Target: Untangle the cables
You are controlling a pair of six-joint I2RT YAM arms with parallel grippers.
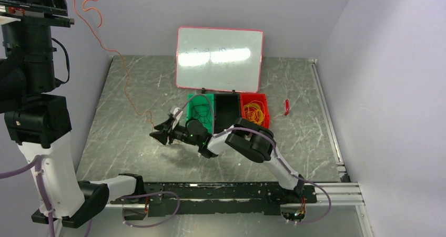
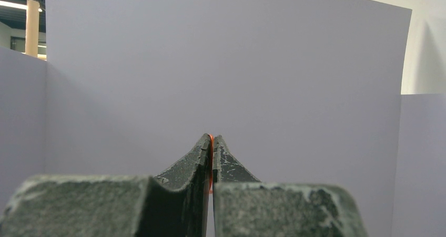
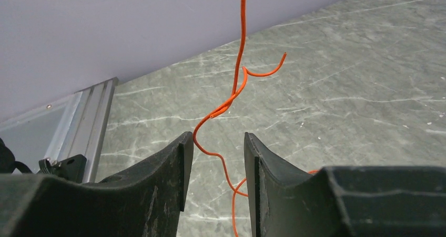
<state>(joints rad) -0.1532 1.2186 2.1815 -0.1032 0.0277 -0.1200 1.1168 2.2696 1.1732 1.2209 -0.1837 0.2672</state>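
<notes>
Grey marbled desk [image 1: 131,158], walled in lilac on the far, left and right edges. Left arm [image 1: 37,116] rises tall off the near-left corner, upper part out of the top view. Right arm [image 1: 252,145] reaches from the near edge toward the desk centre, forearm bent to the left.

Whiteboard [image 1: 218,58] with a pink-red frame stands at the middle of the far edge. In front of it, three bins sit touching in a row: green bin [image 1: 202,95], black bin [image 1: 227,106], red bin [image 1: 265,116]. Black cables [image 1: 200,111] lie in the green bin, yellow and orange cables [image 1: 252,111] in the red one.

Left end effector [image 2: 212,138]: fingers pressed together with a sliver of orange cable [image 2: 210,153] pinched between them, lifted high with only wall behind it.

Right end effector [image 3: 214,142], low over the desk left of the green bin [image 1: 159,134]: jaws roughly half apart, nothing clamped. The orange cable [image 3: 241,63] runs down through the gap, apparently touching neither finger.

That orange cable [image 1: 126,71] hangs from the top-left of the top view, down along the left wall, and meets the desk left of centre, near the right end effector. It kinks with a loose end sticking out just above the jaws.

Small red object [image 1: 286,106] lies on the desk right of the red bin, toward the right edge.
</notes>
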